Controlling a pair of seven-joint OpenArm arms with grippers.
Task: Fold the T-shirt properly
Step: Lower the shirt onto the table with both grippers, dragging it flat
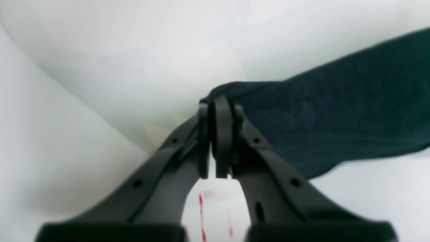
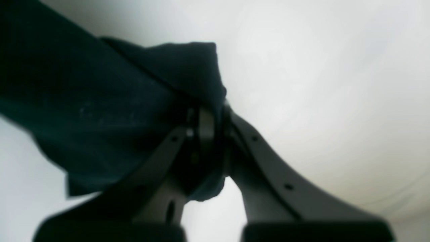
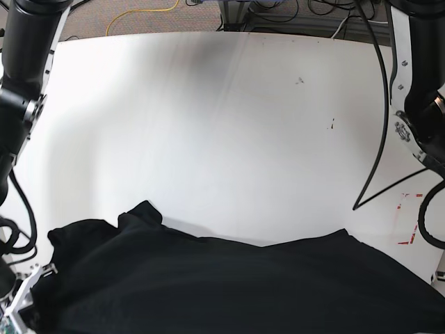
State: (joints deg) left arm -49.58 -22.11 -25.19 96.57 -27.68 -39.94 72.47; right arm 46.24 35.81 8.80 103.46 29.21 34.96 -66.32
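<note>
In the left wrist view, the left hand (image 1: pixel 216 134) is clamped shut on a bunched edge of the black T-shirt (image 1: pixel 336 121), whose cloth runs away to that hand's right above the white surface (image 1: pixel 100 67); so little cloth sits between the tips that a tug could pull it free. In the right wrist view, the right hand (image 2: pixel 206 134) is likewise pinched shut on a thicker wad of the T-shirt (image 2: pixel 100 101), which drapes to its left and partly over the fingers, so layers could snag or crease. In the base view, the T-shirt (image 3: pixel 229 285) lies rumpled along the near edge of the surface (image 3: pixel 229 125), only the left hand hidden; uneven lifting would skew the fold.
</note>
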